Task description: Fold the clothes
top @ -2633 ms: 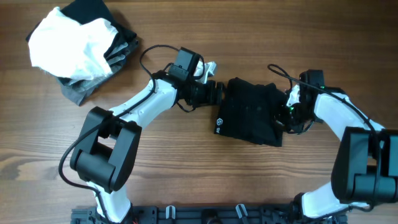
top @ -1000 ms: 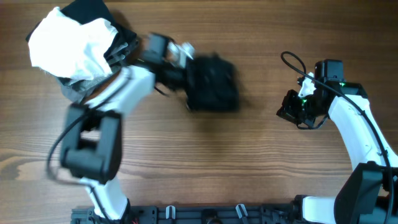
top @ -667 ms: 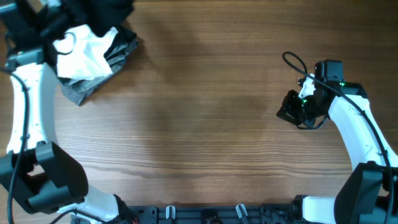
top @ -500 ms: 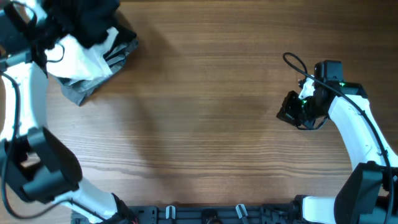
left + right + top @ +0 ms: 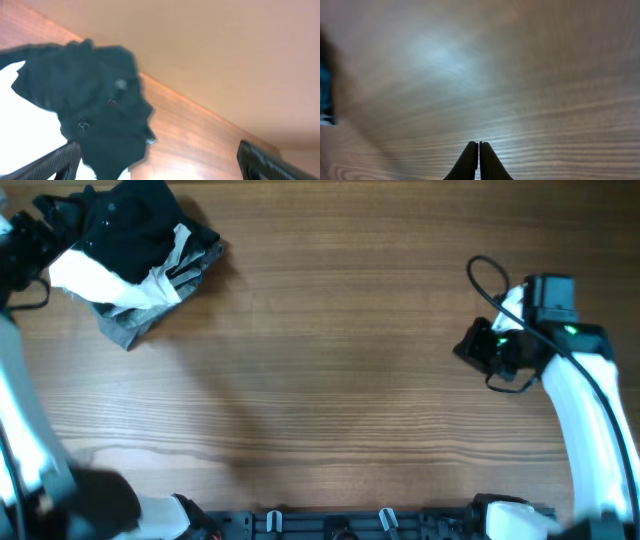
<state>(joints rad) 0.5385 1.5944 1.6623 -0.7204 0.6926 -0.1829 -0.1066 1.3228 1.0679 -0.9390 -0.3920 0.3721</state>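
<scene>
Brown wooden table (image 5: pixel 330 380) fills the overhead view, its middle bare. At the far left corner the clothes sit in a loose pile. A black garment (image 5: pixel 135 225) lies crumpled on top, over a white garment (image 5: pixel 100 280), and a grey garment (image 5: pixel 125 330) sticks out at the near edge. The left gripper (image 5: pixel 157 150) hangs beside this pile at the far left, blurred from above. In its wrist view, its fingers (image 5: pixel 57 160) are spread wide, with the black garment in front of them and nothing gripped. Well apart, at the right side, the right gripper (image 5: pixel 478 345) points at bare wood. Its fingers (image 5: pixel 470 160) are pressed together, with nothing between them.
</scene>
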